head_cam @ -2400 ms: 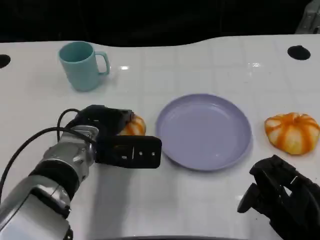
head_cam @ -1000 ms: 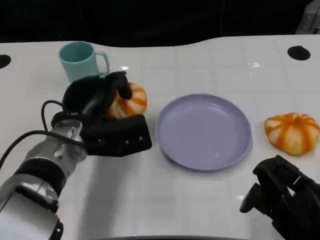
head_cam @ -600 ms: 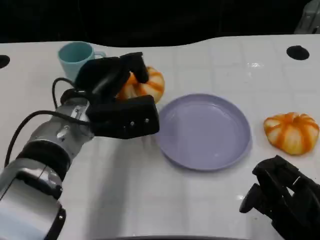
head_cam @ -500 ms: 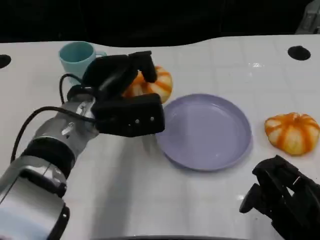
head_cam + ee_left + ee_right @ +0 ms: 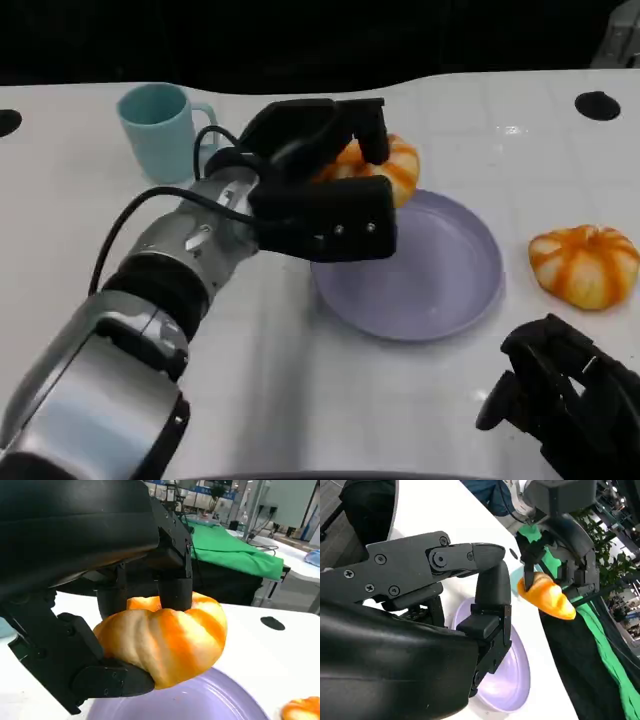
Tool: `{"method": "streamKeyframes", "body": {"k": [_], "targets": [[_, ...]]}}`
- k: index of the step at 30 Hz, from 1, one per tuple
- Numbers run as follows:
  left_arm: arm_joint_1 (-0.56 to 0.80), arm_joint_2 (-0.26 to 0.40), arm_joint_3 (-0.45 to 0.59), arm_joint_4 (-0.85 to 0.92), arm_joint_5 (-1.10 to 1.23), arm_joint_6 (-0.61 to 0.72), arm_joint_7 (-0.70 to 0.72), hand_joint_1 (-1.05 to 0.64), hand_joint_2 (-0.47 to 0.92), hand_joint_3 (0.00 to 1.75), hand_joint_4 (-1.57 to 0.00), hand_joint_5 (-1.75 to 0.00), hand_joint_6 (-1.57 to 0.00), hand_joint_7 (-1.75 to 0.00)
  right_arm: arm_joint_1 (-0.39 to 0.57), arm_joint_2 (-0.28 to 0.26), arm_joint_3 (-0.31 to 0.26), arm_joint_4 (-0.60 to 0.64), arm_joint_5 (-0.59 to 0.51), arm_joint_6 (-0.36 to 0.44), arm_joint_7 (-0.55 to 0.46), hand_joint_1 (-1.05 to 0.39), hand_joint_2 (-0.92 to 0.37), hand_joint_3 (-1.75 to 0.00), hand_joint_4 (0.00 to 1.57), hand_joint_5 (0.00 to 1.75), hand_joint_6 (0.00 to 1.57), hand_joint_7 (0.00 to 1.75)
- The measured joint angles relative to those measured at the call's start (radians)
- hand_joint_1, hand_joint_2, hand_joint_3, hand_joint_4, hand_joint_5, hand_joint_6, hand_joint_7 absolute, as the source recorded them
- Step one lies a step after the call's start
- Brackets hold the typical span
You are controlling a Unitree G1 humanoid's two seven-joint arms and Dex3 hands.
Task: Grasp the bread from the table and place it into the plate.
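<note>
My left hand (image 5: 320,180) grips an orange-and-cream striped bread (image 5: 385,165) and carries it in the air above the far left rim of the lavender plate (image 5: 440,275). The left wrist view has the bread (image 5: 165,640) clamped between the black fingers (image 5: 172,587), with the plate (image 5: 210,705) just beneath. The right wrist view catches the same bread (image 5: 547,597) aloft over the plate (image 5: 507,677). A second striped bread (image 5: 585,263) lies on the table right of the plate. My right hand (image 5: 560,405) hovers above the table's near right, fingers curled, holding nothing.
A teal mug (image 5: 160,130) stands at the back left of the white table (image 5: 300,400). A dark round hole (image 5: 597,104) marks the far right corner. Green cloth (image 5: 230,550) covers a bench beyond the table.
My left hand has lifted the bread off the table and swung it rightward, from beside the mug to over the plate's far left rim. The right hand has stayed put.
</note>
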Motion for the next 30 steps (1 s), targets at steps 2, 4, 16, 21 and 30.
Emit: {"method": "streamKeyframes", "body": {"k": [2, 4, 16, 21, 30], "targets": [[-0.007, -0.015, -0.009, 0.003, 0.000, 0.014, -0.001, -0.18, 0.51, 0.99, -0.88, -1.75, -0.71, -1.62, 0.001, 0.000, 0.001, 0.000, 0.000, 0.000, 0.000, -0.51, -0.92, -0.21, 0.58, 1.74, 0.55, 1.45], [-0.016, -0.032, -0.020, 0.011, 0.002, 0.032, -0.006, -0.17, 0.53, 0.94, -0.86, -1.75, -0.72, -1.55, 0.001, 0.001, 0.005, -0.001, -0.001, -0.001, 0.000, -0.51, -0.92, -0.22, 0.58, 1.74, 0.54, 1.45], [-0.033, -0.088, -0.088, 0.064, 0.044, 0.108, -0.019, -0.19, 0.74, 0.48, -0.75, -1.75, -0.81, -1.14, 0.011, 0.004, 0.017, -0.013, -0.006, -0.011, 0.000, -0.51, -0.92, -0.23, 0.59, 1.71, 0.56, 1.42], [-0.033, -0.105, -0.108, 0.086, 0.046, 0.114, -0.027, -0.21, 0.78, 0.46, -0.76, -1.75, -0.81, -1.10, 0.015, 0.005, 0.023, -0.023, -0.006, -0.011, -0.006, -0.51, -0.92, -0.24, 0.59, 1.70, 0.56, 1.40], [-0.032, -0.124, -0.108, 0.111, 0.036, 0.121, -0.044, -0.18, 0.83, 0.30, -0.69, -1.65, -0.77, -0.89, 0.021, 0.007, 0.032, -0.026, -0.008, -0.011, -0.007, -0.49, -0.92, -0.26, 0.60, 1.69, 0.57, 1.40]]}}
